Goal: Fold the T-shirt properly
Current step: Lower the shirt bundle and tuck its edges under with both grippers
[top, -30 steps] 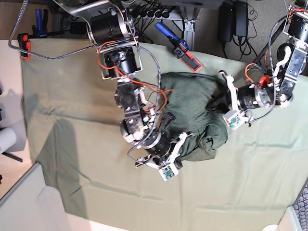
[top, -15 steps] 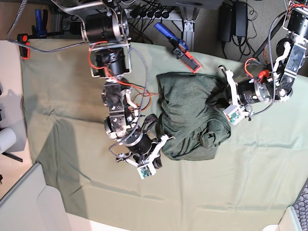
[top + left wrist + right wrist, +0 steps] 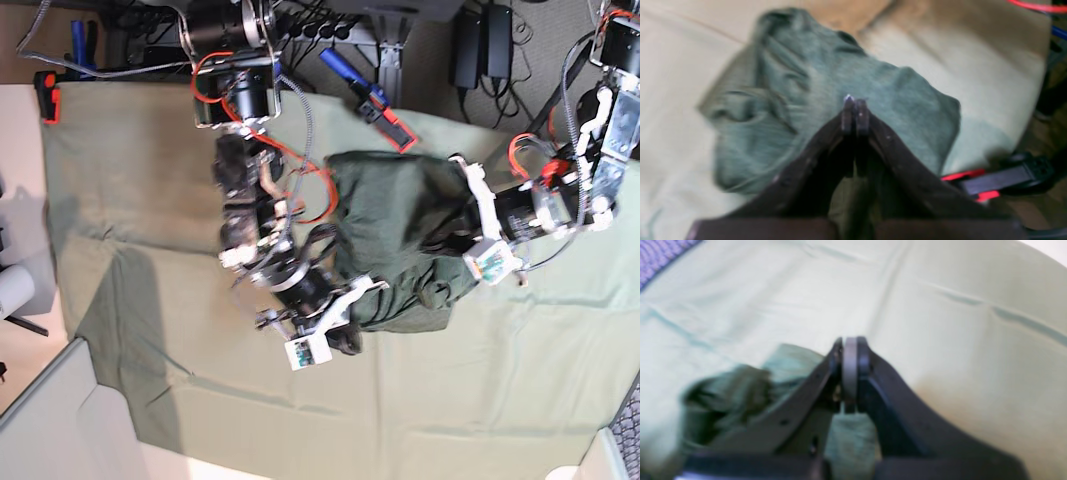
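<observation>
The dark olive T-shirt (image 3: pixel 395 225) lies bunched and wrinkled in the middle of the pale green tablecloth (image 3: pixel 150 300). My right gripper (image 3: pixel 348 322) is at the shirt's lower left edge. In the right wrist view this gripper (image 3: pixel 850 343) is shut with no cloth showing between its tips, and the T-shirt (image 3: pixel 733 390) sits low on the left under its fingers. My left gripper (image 3: pixel 450 225) hovers at the shirt's right side. In the left wrist view it (image 3: pixel 855 101) is shut and empty over the T-shirt (image 3: pixel 800 100).
A blue and red clamp (image 3: pixel 375 100) lies at the tablecloth's far edge, also visible as the clamp (image 3: pixel 1000 180) beside the shirt. A red clamp (image 3: pixel 45 95) holds the far left corner. A grey panel (image 3: pixel 50 420) stands at the front left. Purple mesh (image 3: pixel 660 253) borders the cloth.
My right gripper pulled left off the shirt, then swung back to its lower left edge. The left gripper shifted slightly toward the front. Both stayed shut.
</observation>
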You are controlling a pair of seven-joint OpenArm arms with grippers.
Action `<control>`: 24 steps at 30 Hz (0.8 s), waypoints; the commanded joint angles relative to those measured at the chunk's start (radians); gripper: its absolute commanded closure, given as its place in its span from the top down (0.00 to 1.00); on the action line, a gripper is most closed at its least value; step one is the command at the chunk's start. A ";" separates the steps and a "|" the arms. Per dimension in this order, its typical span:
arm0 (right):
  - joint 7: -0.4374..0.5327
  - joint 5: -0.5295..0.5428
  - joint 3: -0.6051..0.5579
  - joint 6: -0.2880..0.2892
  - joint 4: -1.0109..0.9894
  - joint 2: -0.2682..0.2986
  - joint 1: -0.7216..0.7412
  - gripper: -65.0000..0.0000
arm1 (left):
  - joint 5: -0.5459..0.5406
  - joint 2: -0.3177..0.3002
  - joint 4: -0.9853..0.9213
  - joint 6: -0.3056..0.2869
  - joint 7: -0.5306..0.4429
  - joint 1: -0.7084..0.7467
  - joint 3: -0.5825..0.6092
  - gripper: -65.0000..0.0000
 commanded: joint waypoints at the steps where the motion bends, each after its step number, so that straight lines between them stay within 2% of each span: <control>1: 0.023 0.013 -0.010 0.004 0.019 -0.020 0.016 0.00 | -0.015 -0.009 0.017 -0.002 -0.023 -0.016 -0.027 0.00; 6: 0.025 -0.020 -0.092 0.004 -0.002 -0.064 0.017 0.00 | -0.016 -0.014 0.012 -0.002 -0.024 -0.022 -0.131 0.00; 13: 0.053 -0.151 -0.186 0.003 -0.119 -0.079 0.017 0.00 | -0.016 -0.005 -0.105 -0.002 -0.062 -0.068 -0.138 0.00; 19: 0.104 -0.214 -0.182 0.003 -0.267 -0.068 0.017 0.00 | -0.016 0.070 -0.268 -0.002 -0.084 -0.129 -0.138 0.00; 24: 0.121 -0.217 -0.182 0.002 -0.305 -0.070 0.017 0.00 | -0.016 0.128 -0.397 -0.002 -0.092 -0.172 -0.138 0.00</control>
